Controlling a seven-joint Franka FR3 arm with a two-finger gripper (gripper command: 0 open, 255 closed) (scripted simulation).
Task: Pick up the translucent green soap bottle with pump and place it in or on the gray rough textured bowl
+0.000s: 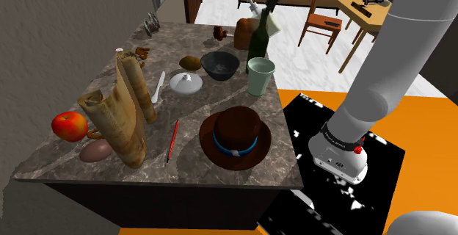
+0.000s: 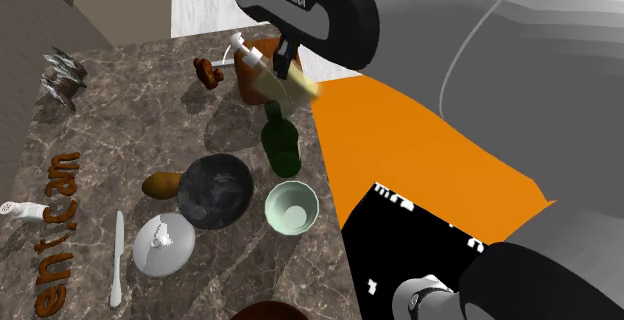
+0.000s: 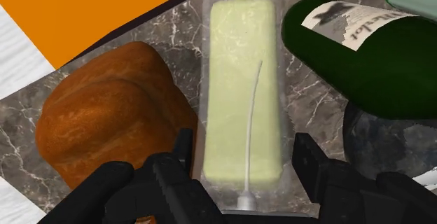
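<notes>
The pale green translucent soap bottle (image 3: pixel 241 82) sits between my two black fingers, which clasp its sides near the pump end. In the shoulder view the soap bottle (image 1: pixel 273 25) hangs under my gripper (image 1: pixel 271 9) above the table's far right corner, behind a dark wine bottle. From the second exterior view the soap bottle (image 2: pixel 289 86) is tilted, its white pump (image 2: pixel 241 47) pointing away, with my gripper (image 2: pixel 283 64) shut on it. The dark grey bowl (image 1: pixel 219 65) (image 2: pixel 215 190) stands on the marble table, nearer the stand than the gripper.
A green wine bottle (image 1: pixel 257 44) (image 2: pixel 282 146) (image 3: pixel 364 47) and a pale green cup (image 1: pixel 260 76) (image 2: pixel 291 208) stand beside the bowl. A brown loaf (image 3: pixel 112 121) lies below the gripper. A brown hat (image 1: pixel 235 136), white lidded dish (image 1: pixel 186 83), parchment scroll and apple (image 1: pixel 69 125) crowd the table.
</notes>
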